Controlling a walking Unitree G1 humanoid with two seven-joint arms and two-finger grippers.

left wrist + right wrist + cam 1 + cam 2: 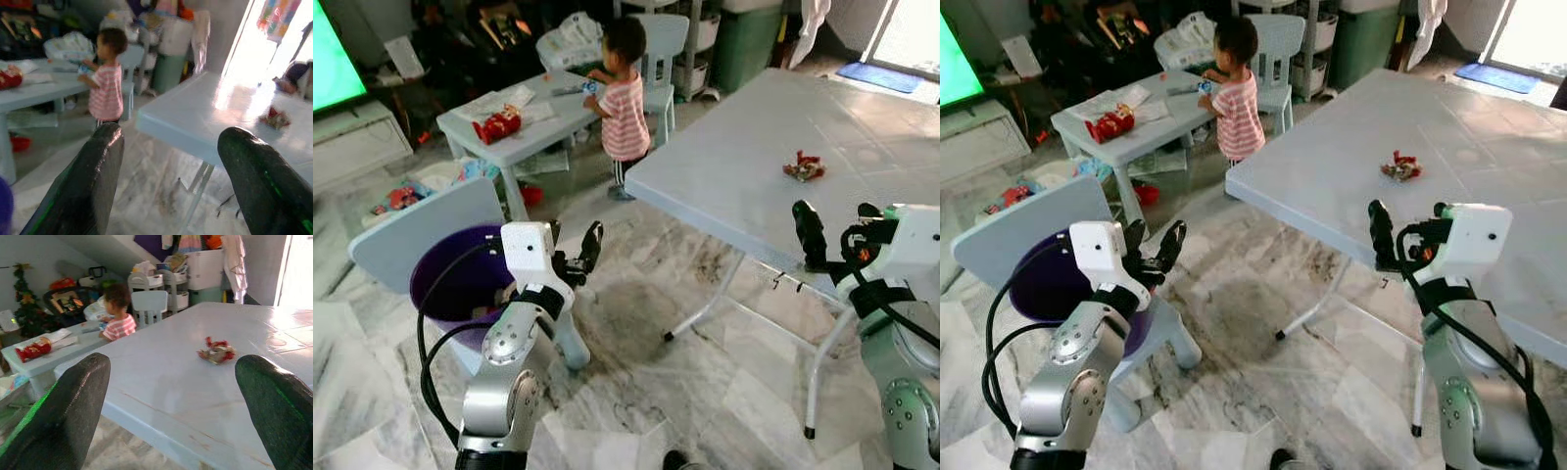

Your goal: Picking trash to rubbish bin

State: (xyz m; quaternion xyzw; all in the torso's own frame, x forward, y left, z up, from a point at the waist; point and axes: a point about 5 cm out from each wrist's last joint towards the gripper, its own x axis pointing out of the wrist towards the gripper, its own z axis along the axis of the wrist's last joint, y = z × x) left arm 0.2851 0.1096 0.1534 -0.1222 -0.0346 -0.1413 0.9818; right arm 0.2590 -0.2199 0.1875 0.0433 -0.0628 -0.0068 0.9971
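The right gripper (171, 406) has its two black fingers spread wide, and nothing is between them. It hangs at the near edge of the big table (734, 186), low on the right of the left eye view. The left gripper (168, 181) is wide open too and holds nothing. It sits a little left of the middle of the left eye view, just to the right of the purple bin (460, 279).

The trash (804, 167) is a small crumpled wrapper, red with a bit of white. It lies on top of the big table, up and right of the middle in the left eye view, well apart from both grippers. In the right wrist view it shows in the gap between the right fingers, farther along the table.

I think the wrapper is very light, thin and soft. It should squash easily and will not break. It may slide on the smooth table top, so pinching the puffy middle bunch looks best.

The wrapper is too small and crinkled to read any words or brand.

At the upper left, a child (622, 103) stands by a small table (524, 132) with a red packet (497, 124) on it.
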